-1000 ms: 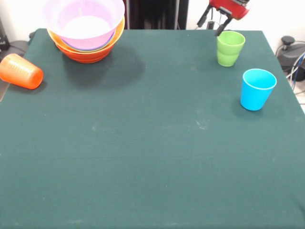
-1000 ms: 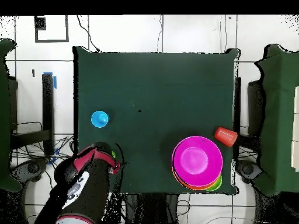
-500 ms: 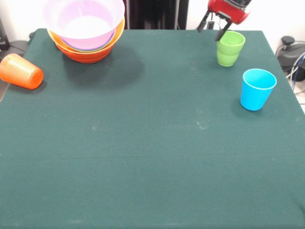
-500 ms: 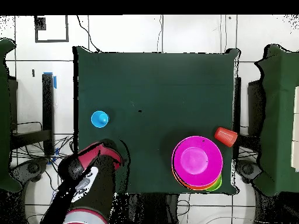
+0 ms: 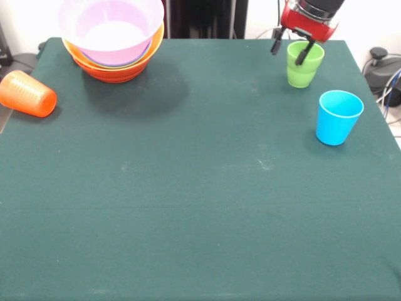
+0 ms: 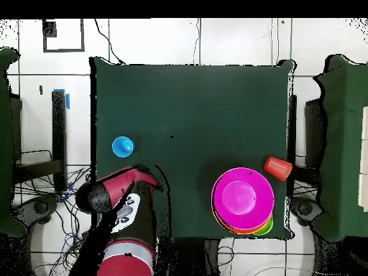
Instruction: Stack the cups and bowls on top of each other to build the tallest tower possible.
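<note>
The lime green cup (image 5: 305,68) stands upright at the far right of the table. My gripper (image 5: 289,50) is open over its rim: one finger dips inside the cup, the other hangs outside on its left. A light blue cup (image 5: 338,117) stands upright nearer and to the right, also seen from above as the blue cup (image 6: 123,146). The orange cup (image 5: 27,94) lies on its side at the left edge. The bowls are nested in a pile (image 5: 111,63) with the large pink bowl (image 5: 111,25) on top. In the overhead view the arm (image 6: 122,215) hides the green cup.
The pile of bowls (image 6: 243,198) sits close to the table's corner, with the orange cup (image 6: 277,167) right at the table's edge. Cables and a stand (image 5: 382,69) lie just off the right side of the table.
The gripper has moved right and come down from behind the green cup, so that it now straddles the cup's rim. The cup has shifted slightly to the right.
</note>
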Robot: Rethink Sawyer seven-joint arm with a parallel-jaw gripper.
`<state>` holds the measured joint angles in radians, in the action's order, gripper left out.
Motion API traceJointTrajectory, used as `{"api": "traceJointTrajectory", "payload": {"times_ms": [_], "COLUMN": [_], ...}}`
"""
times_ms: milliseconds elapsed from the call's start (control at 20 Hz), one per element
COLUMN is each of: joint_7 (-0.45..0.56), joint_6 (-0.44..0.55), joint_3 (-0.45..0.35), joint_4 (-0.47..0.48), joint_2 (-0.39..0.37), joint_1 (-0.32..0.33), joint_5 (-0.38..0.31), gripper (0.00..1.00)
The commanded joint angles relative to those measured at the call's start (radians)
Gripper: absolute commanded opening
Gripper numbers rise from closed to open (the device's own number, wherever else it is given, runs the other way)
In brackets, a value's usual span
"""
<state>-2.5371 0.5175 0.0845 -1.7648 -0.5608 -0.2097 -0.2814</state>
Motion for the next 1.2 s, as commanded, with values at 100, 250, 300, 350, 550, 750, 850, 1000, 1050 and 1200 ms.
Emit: {"api": "traceJointTrajectory", "payload": {"times_ms": [100, 250, 300, 350, 550, 750, 850, 1000, 1050, 1200], "joint_7": [0.006, 0.002, 0.006, 0.011, 0.036, 0.059, 0.07, 0.078, 0.077, 0.079], "joint_6": [-0.068, -0.054, -0.048, -0.047, -0.026, -0.013, -0.002, 0.018, 0.021, 0.028], "joint_3": [-0.17, -0.171, -0.174, -0.18, -0.205, -0.238, -0.255, -0.275, -0.28, -0.287], "joint_4": [-0.003, -0.002, 0.001, -0.005, -0.036, -0.072, -0.08, -0.074, -0.078, -0.078], "joint_2": [-0.015, -0.021, -0.021, -0.027, -0.066, -0.107, -0.121, -0.127, -0.132, -0.132], "joint_1": [0.029, 0.03, 0.033, 0.042, 0.072, 0.113, 0.133, 0.153, 0.157, 0.171], "joint_5": [0.037, 0.033, 0.031, 0.031, 0.033, 0.031, 0.031, 0.028, 0.027, 0.013], "gripper": [1.0, 1.0, 1.0, 1.0, 1.0, 1.0, 1.0, 1.0, 1.0, 1.0]}}
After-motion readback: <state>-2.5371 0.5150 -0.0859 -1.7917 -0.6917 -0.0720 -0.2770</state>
